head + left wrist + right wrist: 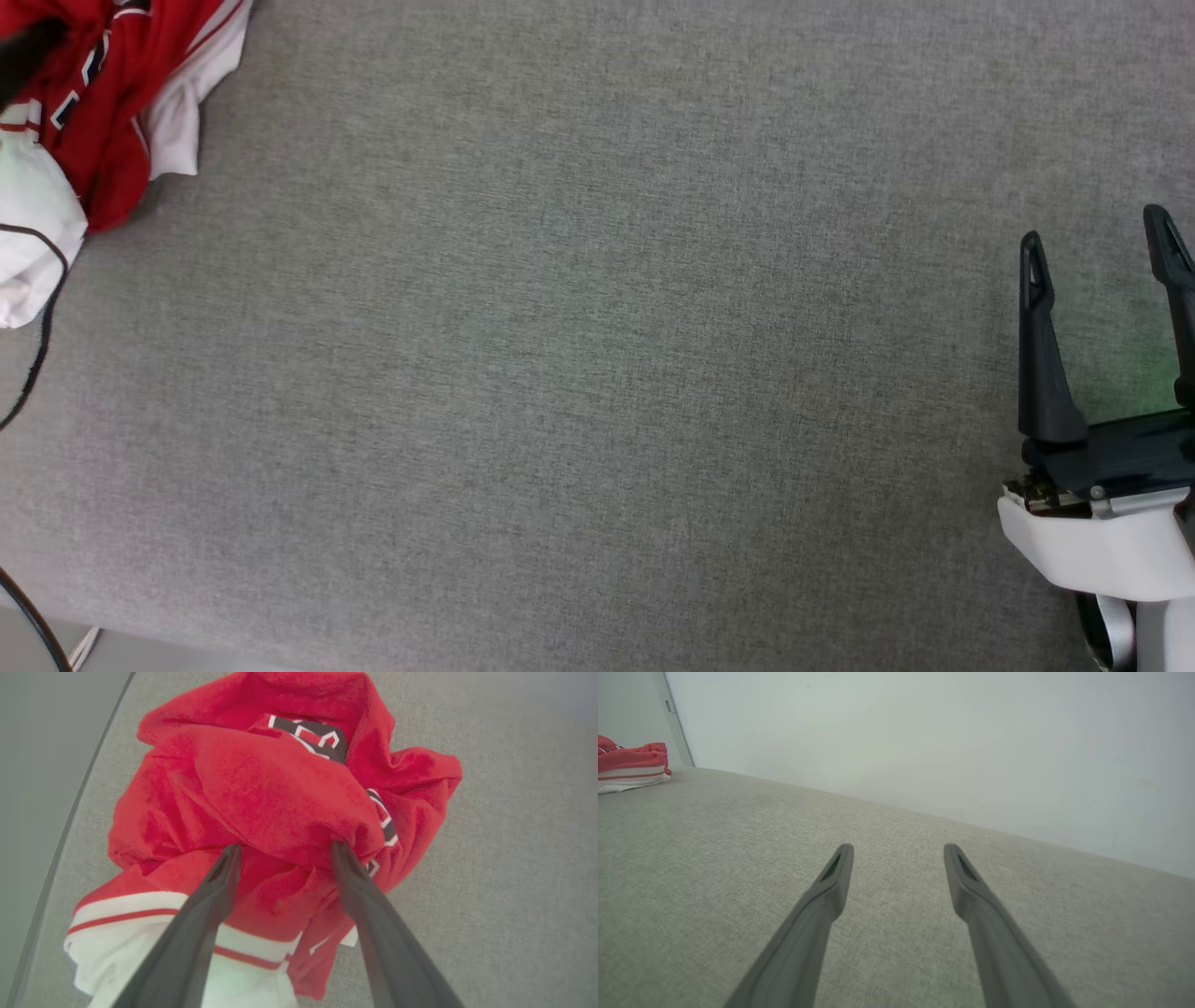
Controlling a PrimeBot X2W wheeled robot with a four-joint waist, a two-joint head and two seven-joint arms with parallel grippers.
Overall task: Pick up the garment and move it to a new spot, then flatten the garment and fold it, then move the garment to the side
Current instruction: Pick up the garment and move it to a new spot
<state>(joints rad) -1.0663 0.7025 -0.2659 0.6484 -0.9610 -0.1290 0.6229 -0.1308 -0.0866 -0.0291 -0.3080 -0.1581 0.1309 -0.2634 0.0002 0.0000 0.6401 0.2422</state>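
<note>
The left pincer (285, 851) stands wide, its two dark fingers (196, 933) running up from the bottom edge of the left wrist view, tips hovering above the garment (261, 784). Both tips are in full view in front of the red cloth. The jaws have not closed on the cloth. In the head view a pale rounded part of the garment sits at the left edge, with a thin dark cable (37, 355) looping below it.

The right pincer (1094, 233) rests at the lower right of the head view, fingers pointing up the frame and spread wide with nothing between them. In the right wrist view it (899, 851) hangs low over the bare grey fabric-covered worktop (714, 858), angled toward a pale wall (924, 742).

There is one garment, crumpled in a heap at the upper left corner of the head view, near the worktop (597, 373) edge. It is red with white sleeves and red-and-white stripe trim. Dark lettering outlined in white (317, 737) shows in two patches among the folds, too broken up to read. In the right wrist view the garment (630, 760) lies at the far left, well apart from the right pincer
</note>
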